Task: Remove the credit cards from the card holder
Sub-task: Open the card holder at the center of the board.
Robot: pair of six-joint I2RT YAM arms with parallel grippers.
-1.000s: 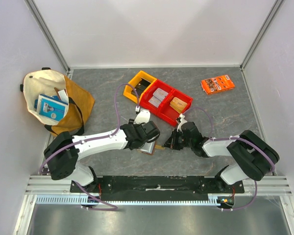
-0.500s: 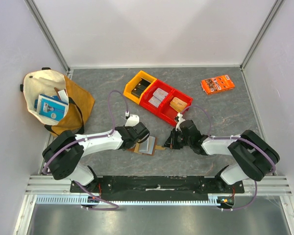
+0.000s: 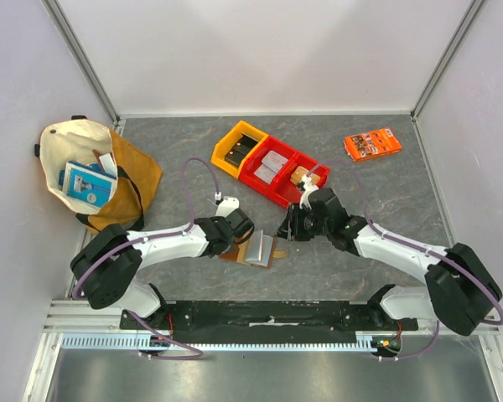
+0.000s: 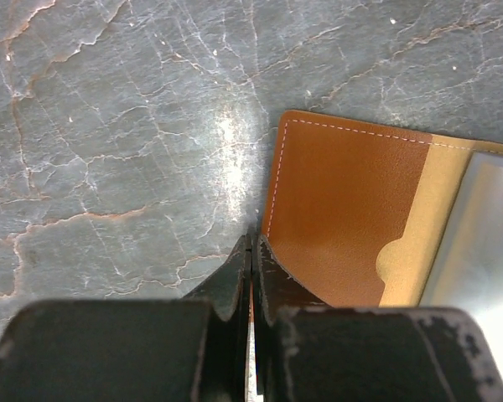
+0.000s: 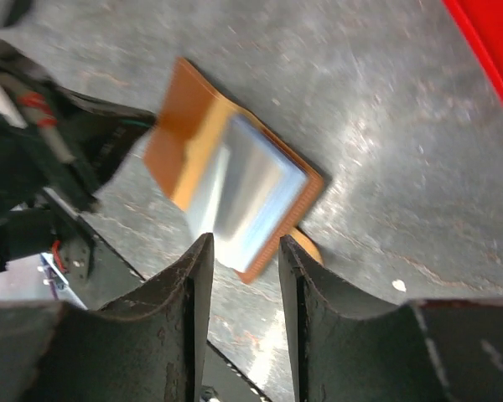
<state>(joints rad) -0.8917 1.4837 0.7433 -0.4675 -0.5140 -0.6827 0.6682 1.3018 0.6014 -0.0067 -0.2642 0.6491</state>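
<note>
Nearest to us, on the grey marbled worktop just ahead of the arm bases, the card holder lies spread open and flat, roughly midway between the two arms. In the left wrist view we see its brown leather half, with a tan pocket cut by a thumb notch. Its other half shows a pale, glossy blue-grey face, and we cannot tell whether that is one of the credit cards or only the lining. A small orange tab peeks out from under one edge. The left pincer is pressed fully closed, fingers flat against each other, its tips down at the leather half's outer edge. We cannot tell whether any leather is caught between them. The right pincer hangs above the holder's other side with its fingers parted partway and nothing between them. Farther back stand a red bin and a yellow bin, joined side by side and holding grey and tan pieces. At the left lies a cream and mustard tote bag, and at the far right an orange packet.
</note>
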